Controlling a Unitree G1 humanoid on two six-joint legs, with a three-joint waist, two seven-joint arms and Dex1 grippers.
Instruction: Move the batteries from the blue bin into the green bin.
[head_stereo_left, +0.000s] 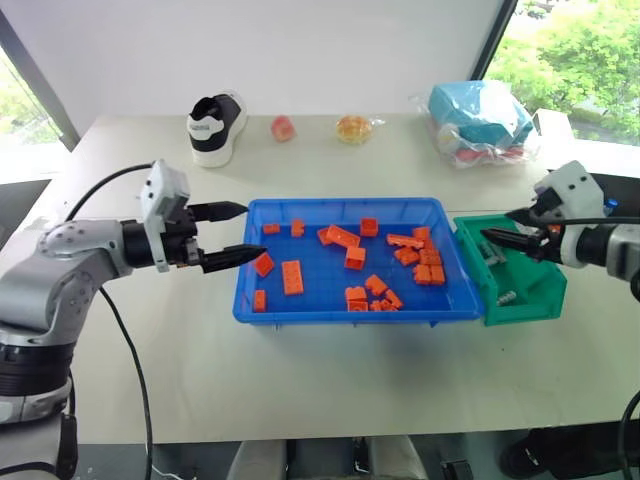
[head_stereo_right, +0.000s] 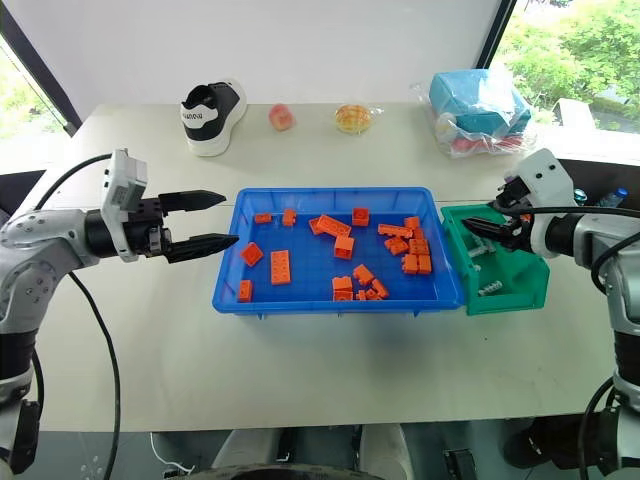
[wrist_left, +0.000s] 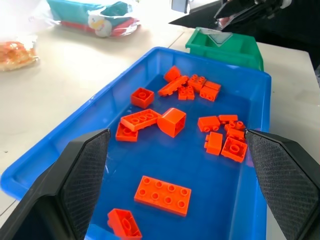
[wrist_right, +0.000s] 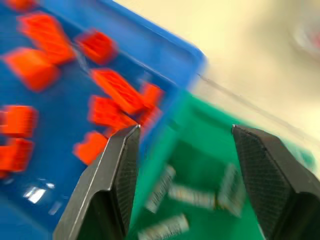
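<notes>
At the right of the head views, the batteries (wrist_right: 165, 190) lie on the floor of the green bin (head_stereo_left: 535, 300); several silver cylinders are visible there in the right wrist view, blurred, and at least two show in the left eye view. None can be made out in the blue bin (head_stereo_left: 250, 300).

The green bin stands at the right end of the blue bin, its wall touching or just beside the blue rim. The blue bin sits at the centre of the pale worktop (head_stereo_left: 330, 380) and holds scattered orange bricks (head_stereo_left: 292, 276), grouped more thickly toward its right half.

The right gripper (head_stereo_left: 512, 228) hangs over the green bin from the right edge of the frame. Its two black fingers (wrist_right: 115, 180) stand apart with nothing between them; the batteries lie below in the gap.

The left gripper (head_stereo_left: 238, 233) is level at the left end of the blue bin, pointing toward it, tips at or just over the rim. Its fingers (wrist_left: 82, 175) are spread wide and hold nothing.

Along the far edge of the worktop, upper part of the frame, from left to right: a black-and-white shoe (head_stereo_left: 216, 126), a small pink item (head_stereo_left: 283, 128), a yellow-orange wrapped item (head_stereo_left: 353, 129), and a clear bag with a turquoise pack inside (head_stereo_left: 478, 120). All are well apart from both bins.
</notes>
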